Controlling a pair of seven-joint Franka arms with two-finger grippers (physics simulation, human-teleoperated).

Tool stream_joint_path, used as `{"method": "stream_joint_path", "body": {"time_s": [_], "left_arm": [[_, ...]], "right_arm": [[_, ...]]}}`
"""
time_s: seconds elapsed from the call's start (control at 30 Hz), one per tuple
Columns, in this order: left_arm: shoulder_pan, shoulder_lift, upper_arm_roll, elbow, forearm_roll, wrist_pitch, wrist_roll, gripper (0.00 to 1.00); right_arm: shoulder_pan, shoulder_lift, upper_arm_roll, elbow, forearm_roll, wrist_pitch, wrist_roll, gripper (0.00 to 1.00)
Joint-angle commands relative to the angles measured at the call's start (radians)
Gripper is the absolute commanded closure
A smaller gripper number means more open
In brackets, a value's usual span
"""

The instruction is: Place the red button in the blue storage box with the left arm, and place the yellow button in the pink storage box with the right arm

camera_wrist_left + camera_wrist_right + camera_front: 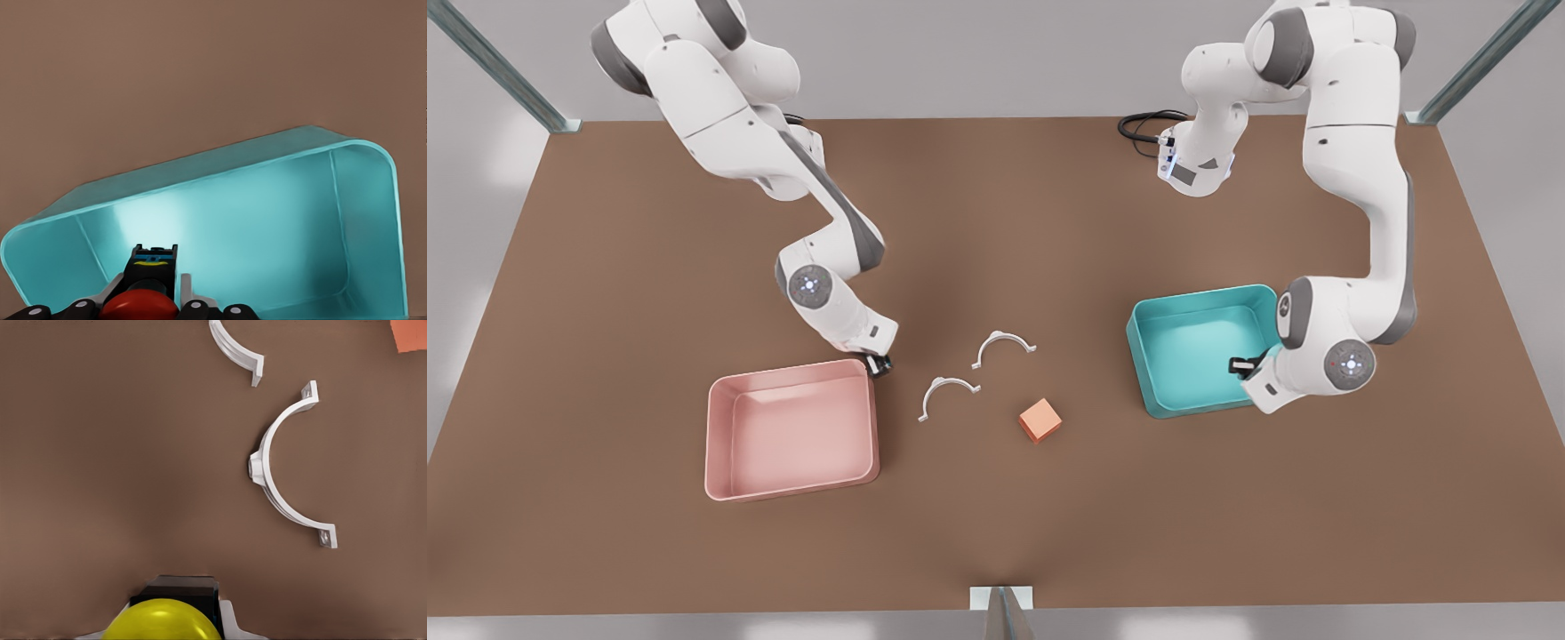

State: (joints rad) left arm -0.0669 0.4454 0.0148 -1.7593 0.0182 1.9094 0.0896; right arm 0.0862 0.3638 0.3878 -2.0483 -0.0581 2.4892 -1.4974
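Observation:
The red button point(139, 305) sits between the fingers of my left gripper point(1243, 364), which is shut on its dark base. That gripper hangs low inside the blue storage box point(1192, 351) on the front view's right, near its right wall; the box's floor point(267, 220) lies bare ahead of it. My right gripper point(879, 364) is shut on the yellow button point(162, 621). It hovers just outside the far right corner of the pink storage box point(796, 436), over bare table.
Two white curved clamps point(1005, 345) point(947, 393) lie between the boxes, close to the right gripper, and appear again as clamps point(283, 477) point(235, 347). An orange cube point(1040, 420) sits in front of them. A black cable point(1143, 127) lies at the table's back.

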Motion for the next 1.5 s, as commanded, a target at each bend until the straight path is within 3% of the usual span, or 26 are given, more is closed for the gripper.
{"method": "stream_joint_path", "body": {"time_s": [0.0, 0.17, 0.2, 0.3, 0.4, 0.47, 0.5, 0.53, 0.63, 0.73, 0.83, 0.87, 0.9, 0.97, 1.0, 1.03, 1.07, 1.47], "left_arm": [[-0.002, -0.001, -0.001, -0.017, -0.007, 0.022, 0.374, 0.51], [-0.004, -0.083, -0.004, -0.246, -0.011, 0.261, 0.372, 0.50], [-0.007, -0.086, -0.004, -0.256, -0.024, 0.275, 0.372, 0.00], [-0.007, -0.089, -0.006, -0.258, -0.024, 0.273, 0.371, 0.00], [-0.022, -0.211, -0.009, -0.252, -0.040, 0.152, 0.349, 0.00], [-0.034, -0.212, -0.009, -0.062, -0.037, -0.070, 0.219, 0.00], [-0.034, -0.212, -0.009, 0.032, -0.037, -0.144, 0.155, 0.00], [-0.034, -0.212, -0.007, 0.150, -0.037, -0.231, 0.082, 0.00], [-0.030, -0.217, -0.006, 0.359, -0.029, -0.329, -0.089, 0.00], [-0.034, -0.220, -0.009, 0.434, 0.009, -0.388, -0.126, 0.00], [-0.037, -0.290, -0.007, 0.426, 0.042, -0.383, -0.133, 0.00], [-0.037, -0.292, -0.007, 0.425, 0.051, -0.380, -0.133, 0.00], [-0.034, -0.297, -0.024, 0.426, 0.052, -0.380, -0.137, 0.00], [-0.033, -0.298, -0.030, 0.426, 0.054, -0.380, -0.145, 0.00], [-0.043, -0.281, -0.030, 0.432, 0.054, -0.382, -0.145, 0.00], [-0.044, -0.281, -0.030, 0.432, 0.054, -0.382, -0.143, 0.00], [-0.044, -0.278, -0.030, 0.432, 0.054, -0.382, -0.143, 0.00], [-0.044, -0.267, -0.030, 0.432, 0.052, -0.382, -0.143, 0.00]], "right_arm": [[-0.002, -0.052, 0.000, 0.034, 0.003, -0.164, 0.146, 0.62], [-0.071, -0.102, -0.003, 0.119, 0.054, -0.262, 0.246, 0.62], [-0.077, -0.097, -0.012, 0.119, 0.054, -0.246, 0.281, 0.62], [-0.158, -0.037, -0.013, 0.114, 0.050, -0.223, 0.378, 0.61], [-0.220, 0.026, -0.015, 0.120, 0.047, -0.184, 0.489, 0.61], [-0.220, 0.069, -0.026, 0.146, 0.014, -0.185, 0.640, 0.56], [-0.218, 0.076, -0.026, 0.148, 0.011, -0.184, 0.687, 0.33], [-0.220, 0.078, -0.026, 0.148, 0.000, -0.184, 0.707, 0.00], [-0.215, 0.081, -0.032, 0.189, -0.029, -0.185, 0.730, 0.00], [-0.217, 0.089, -0.032, 0.258, -0.028, -0.196, 0.786, 0.00], [-0.155, 0.081, -0.018, 0.643, -0.163, -0.502, 1.072, 0.00], [-0.134, 0.073, -0.018, 0.789, -0.186, -0.709, 1.252, 0.00], [-0.114, 0.027, -0.015, 0.807, -0.186, -0.848, 1.462, 0.00], [-0.072, -0.065, -0.032, 0.774, -0.177, -0.954, 1.853, 0.00], [-0.056, -0.129, -0.076, 0.680, -0.177, -0.912, 1.852, 0.00], [0.006, -0.161, -0.236, 0.611, -0.079, -0.851, 1.757, 0.00], [0.020, -0.158, -0.279, 0.596, -0.062, -0.846, 1.732, 0.00], [-0.009, -0.100, -0.345, 0.632, 0.026, -0.806, 1.605, 0.00]]}}
